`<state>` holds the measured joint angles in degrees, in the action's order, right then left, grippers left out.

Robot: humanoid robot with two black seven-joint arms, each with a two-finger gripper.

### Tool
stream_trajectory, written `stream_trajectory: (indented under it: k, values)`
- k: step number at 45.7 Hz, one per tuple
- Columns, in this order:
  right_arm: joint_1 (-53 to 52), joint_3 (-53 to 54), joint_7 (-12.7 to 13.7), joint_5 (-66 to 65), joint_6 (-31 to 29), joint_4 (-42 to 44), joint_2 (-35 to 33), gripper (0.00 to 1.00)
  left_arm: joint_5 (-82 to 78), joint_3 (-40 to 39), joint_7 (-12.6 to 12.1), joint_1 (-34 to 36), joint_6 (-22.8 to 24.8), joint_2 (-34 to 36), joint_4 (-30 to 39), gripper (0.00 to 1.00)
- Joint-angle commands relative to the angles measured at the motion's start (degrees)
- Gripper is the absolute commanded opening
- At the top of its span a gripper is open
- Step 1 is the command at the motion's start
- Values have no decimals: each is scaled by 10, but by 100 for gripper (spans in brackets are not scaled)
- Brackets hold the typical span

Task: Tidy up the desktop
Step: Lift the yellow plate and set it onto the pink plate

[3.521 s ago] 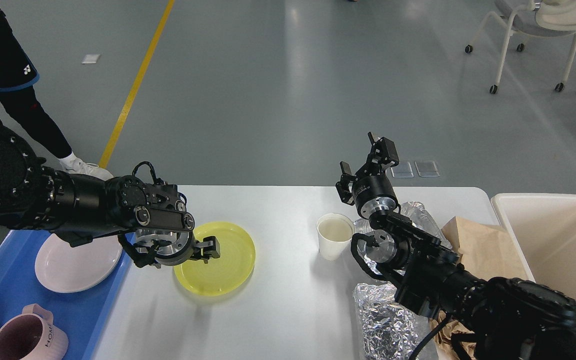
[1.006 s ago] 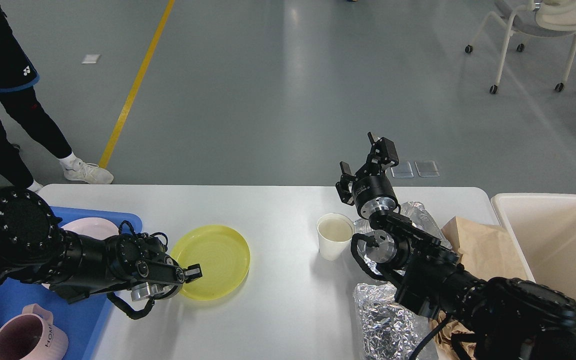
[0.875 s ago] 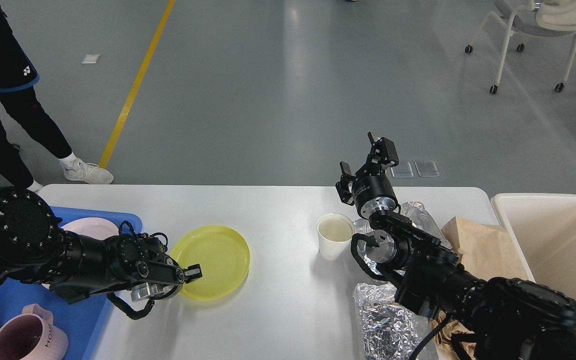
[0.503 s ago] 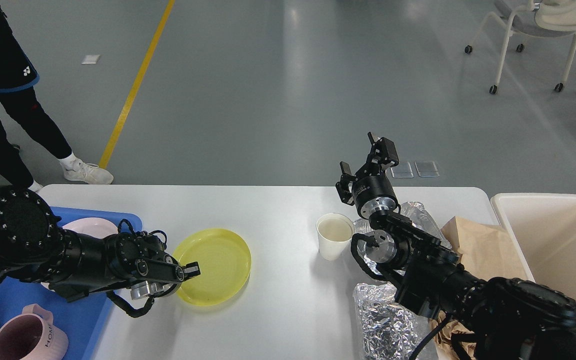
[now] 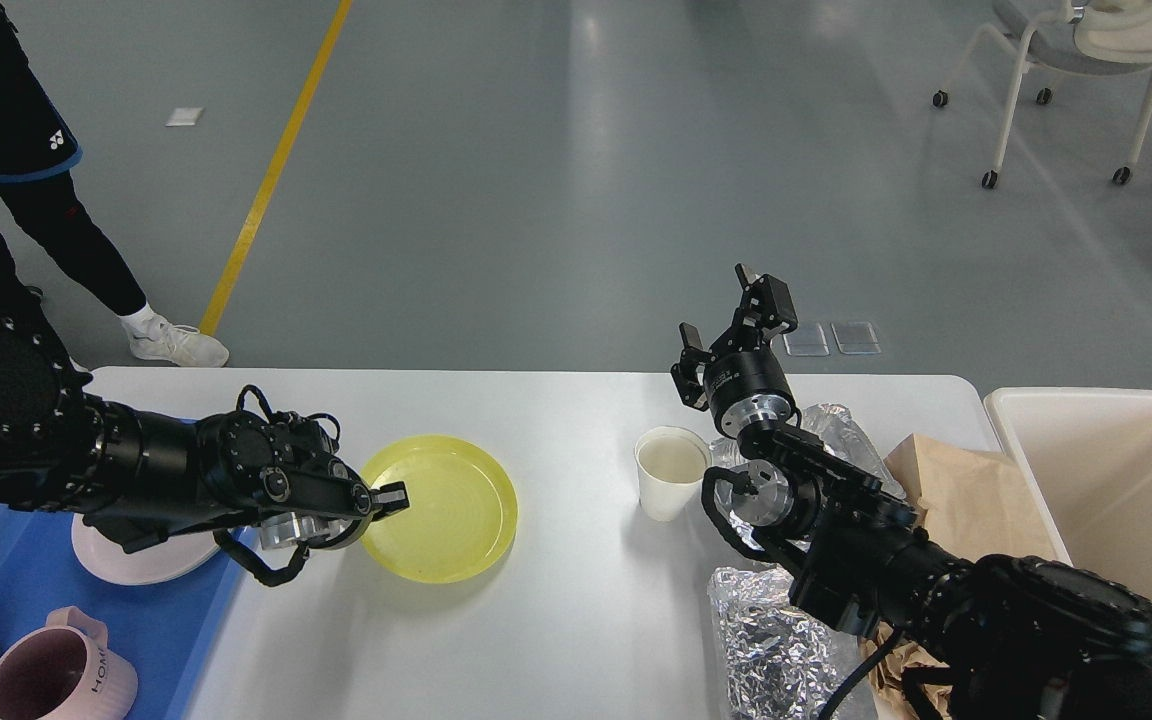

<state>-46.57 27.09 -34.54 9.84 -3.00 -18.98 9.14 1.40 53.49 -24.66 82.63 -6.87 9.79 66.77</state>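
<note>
Fingers on our left gripper [image 5: 388, 497] are pinching the near-left rim of the yellow plate [image 5: 441, 507], which is looking slightly tipped up on that side while its far edge seems to be just clear of the bench [image 5: 556, 420]. Our right gripper [image 5: 736, 325] is hanging above the far edge of the bench with its fingers spread and holding nothing.

We are judging the plate to be light, stiff, glossy plastic, so it is probably slippery; gripping it by the raised rim is the only real hold. Being round, it has no long axis; it is facing open side up.

We are working on a bench that is lying wide across our view, its long axis running left to right. A blue tray [image 5: 6, 590] is overlapping its left end, carrying a pink plate [image 5: 126, 560] and a pink mug [image 5: 61, 675]. A paper cup [image 5: 671, 472], crumpled foil [image 5: 771, 640] and brown paper [image 5: 966, 490] are sitting towards the right, near a cream bin [image 5: 1116, 480].
</note>
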Motion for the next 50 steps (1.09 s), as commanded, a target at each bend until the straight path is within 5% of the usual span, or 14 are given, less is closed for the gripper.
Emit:
stream_trajectory:
  k: [1, 16, 32, 41, 50]
  values:
    - [0, 0, 0, 0, 0, 0, 0, 100, 0, -3, -2, 53, 23, 9, 21, 0]
    - [0, 0, 0, 0, 0, 0, 0, 100, 1, 1, -22, 220, 165, 47, 77, 0]
    - [0, 0, 0, 0, 0, 0, 0, 100, 2, 30, -22, 481, 441, 139, 127, 0]
    - [0, 0, 0, 0, 0, 0, 0, 100, -4, 75, -22, 454, 423, 189, 108, 0]
    - [0, 0, 0, 0, 0, 0, 0, 100, -7, 91, -22, 309, 297, 267, 38, 0]
